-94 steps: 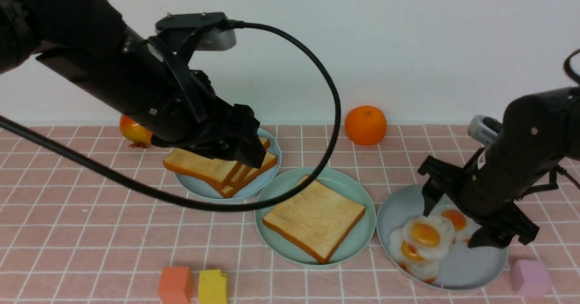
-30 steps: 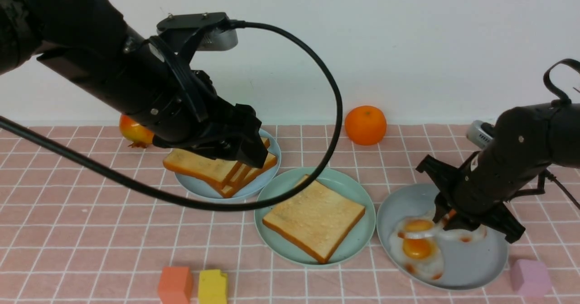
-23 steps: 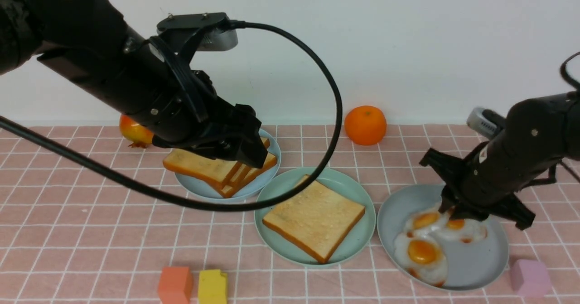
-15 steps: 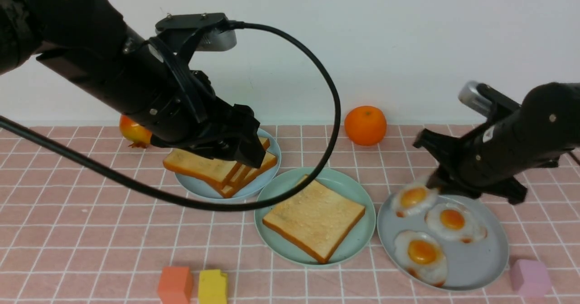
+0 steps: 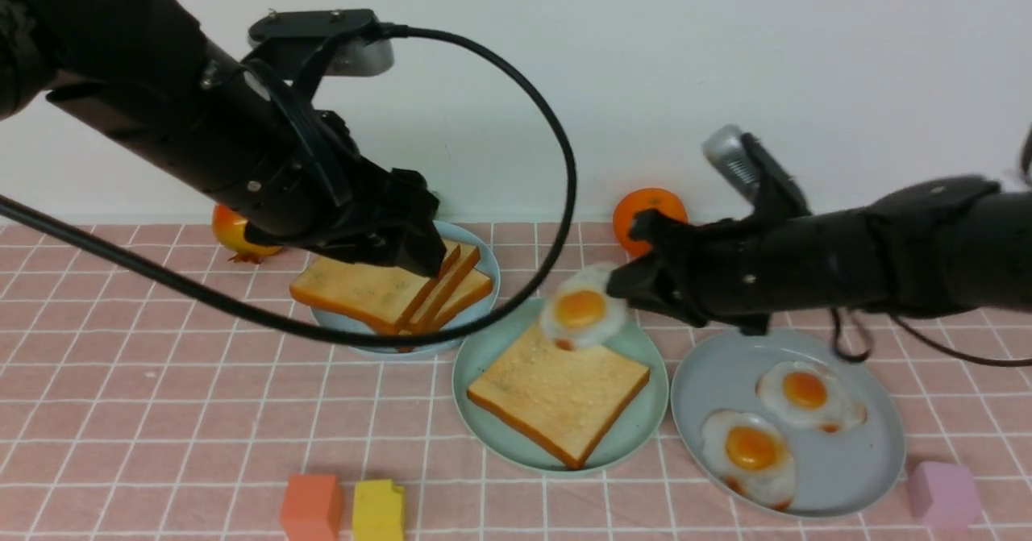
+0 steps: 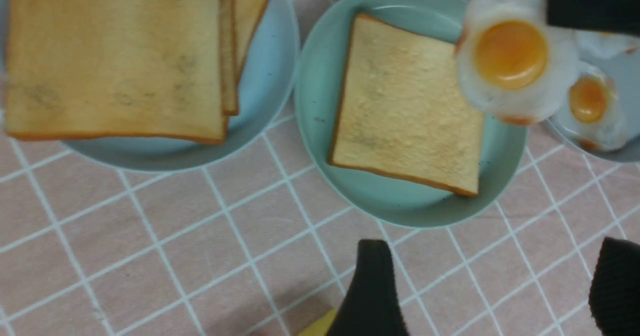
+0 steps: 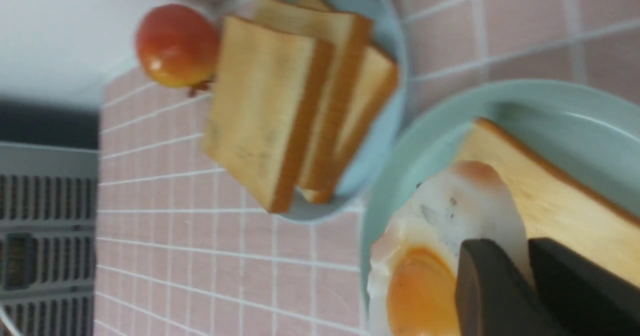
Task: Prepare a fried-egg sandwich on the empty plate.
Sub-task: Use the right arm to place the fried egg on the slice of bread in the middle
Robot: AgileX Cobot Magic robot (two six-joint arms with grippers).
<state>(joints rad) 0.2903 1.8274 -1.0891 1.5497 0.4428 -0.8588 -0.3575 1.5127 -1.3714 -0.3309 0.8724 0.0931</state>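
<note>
Right side: your right gripper is clamped on the white rim of the fried egg. It holds the egg in the air over the far edge of the mint-green plate, above the back corner of the toast slice.

Left side: your left gripper hovers over the toast stack on the pale blue plate, its fingers apart and empty.

Grey-blue plate: two other fried eggs.

Centre frame, the toast on the mint plate lies bare; my left arm's cable loops across its upper-left edge, orange tucked behind my right arm.
</note>
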